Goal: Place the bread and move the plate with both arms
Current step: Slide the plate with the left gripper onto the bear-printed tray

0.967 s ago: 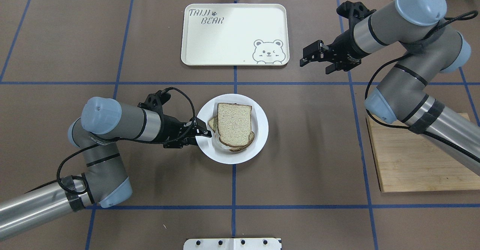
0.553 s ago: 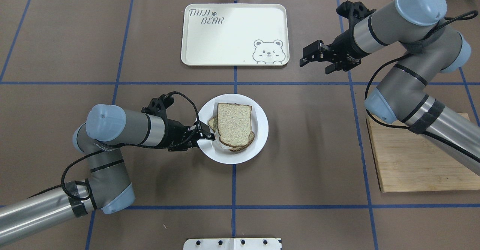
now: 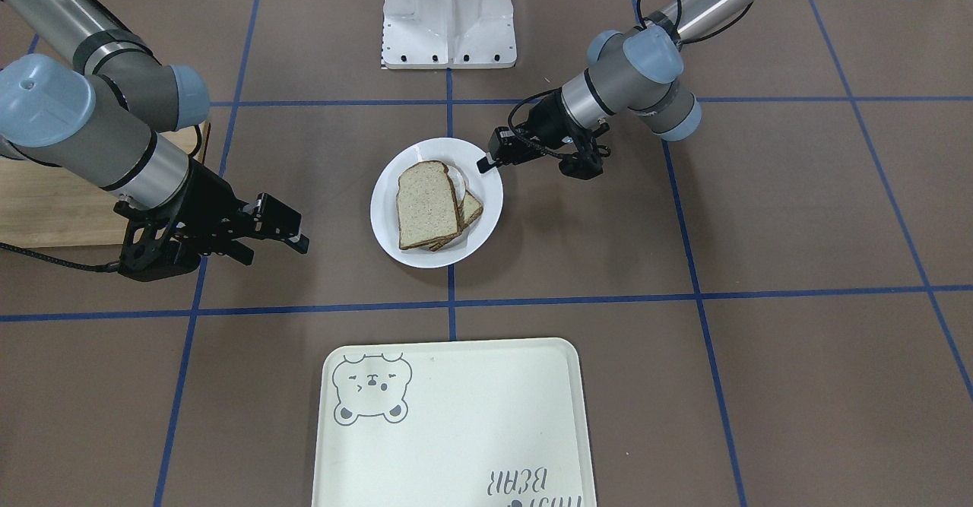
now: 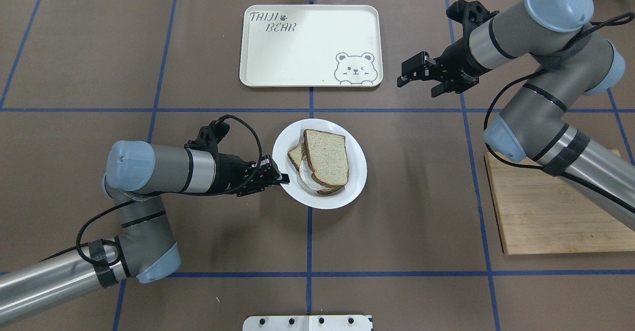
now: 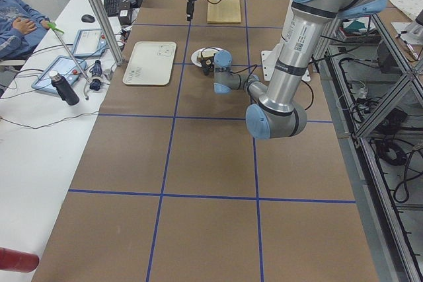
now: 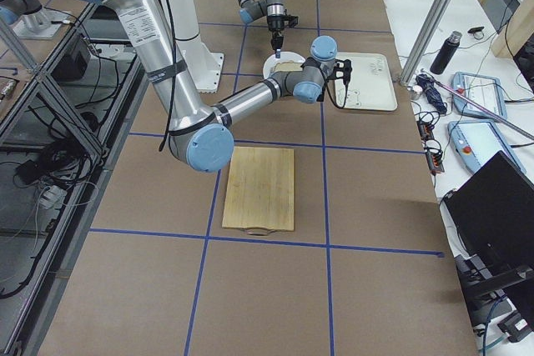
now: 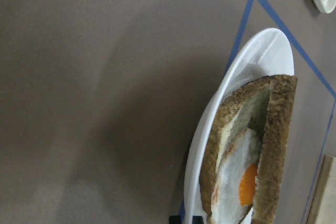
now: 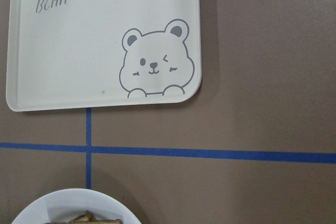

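Note:
The white plate (image 4: 356, 174) sits near the table's middle, carrying a sandwich. The top bread (image 4: 326, 157) slice lies over a second slice. The left wrist view shows the plate's rim (image 7: 247, 72), the bread crust (image 7: 273, 145) and a fried egg (image 7: 231, 182) between the slices. My left gripper (image 4: 282, 176) is shut on the plate's left rim; it also shows in the front view (image 3: 486, 161). My right gripper (image 4: 409, 75) hovers open and empty to the right of the tray, well away from the plate (image 3: 486, 210).
A cream bear tray (image 4: 310, 45) lies beyond the plate; the right wrist view shows it (image 8: 105, 40) and the plate's far rim (image 8: 79, 203). A wooden cutting board (image 4: 545, 207) lies under my right arm. A white mount plate (image 4: 307, 322) sits at the near edge.
My left gripper closed in on the plate's rim, and the plate with the sandwich has shifted right and a little toward the tray. The right arm has barely moved.

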`<action>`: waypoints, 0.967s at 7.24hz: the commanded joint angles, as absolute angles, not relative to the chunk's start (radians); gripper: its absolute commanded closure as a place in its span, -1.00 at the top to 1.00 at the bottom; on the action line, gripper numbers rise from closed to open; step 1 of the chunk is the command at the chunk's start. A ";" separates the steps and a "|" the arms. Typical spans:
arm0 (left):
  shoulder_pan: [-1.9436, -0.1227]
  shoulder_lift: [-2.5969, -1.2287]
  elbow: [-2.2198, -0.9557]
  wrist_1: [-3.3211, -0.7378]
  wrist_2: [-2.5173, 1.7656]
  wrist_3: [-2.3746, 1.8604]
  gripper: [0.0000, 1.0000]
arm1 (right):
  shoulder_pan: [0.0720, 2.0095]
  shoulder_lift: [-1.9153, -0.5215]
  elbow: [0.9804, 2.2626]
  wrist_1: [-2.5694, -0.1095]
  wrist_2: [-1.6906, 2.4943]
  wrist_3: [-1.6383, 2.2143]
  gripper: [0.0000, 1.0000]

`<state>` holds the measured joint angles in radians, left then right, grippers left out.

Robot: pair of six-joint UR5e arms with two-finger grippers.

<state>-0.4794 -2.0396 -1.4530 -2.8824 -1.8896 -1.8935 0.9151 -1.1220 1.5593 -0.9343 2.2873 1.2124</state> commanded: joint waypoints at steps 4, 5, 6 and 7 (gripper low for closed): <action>-0.576 -2.164 -1.340 -2.935 -1.677 -2.026 -1.00 | 1.051 -1.253 1.548 -0.945 2.292 0.992 0.98; -0.619 -2.195 -1.271 -2.933 -1.669 -2.040 -1.00 | 1.058 -1.268 1.543 -0.945 2.290 0.955 0.98; -0.641 -2.238 -1.197 -2.915 -1.626 -2.078 -1.00 | 1.060 -1.278 1.545 -0.945 2.289 0.954 0.98; -0.640 -2.312 -1.121 -2.836 -1.517 -2.153 -1.00 | 1.060 -1.282 1.545 -0.943 2.287 0.953 0.98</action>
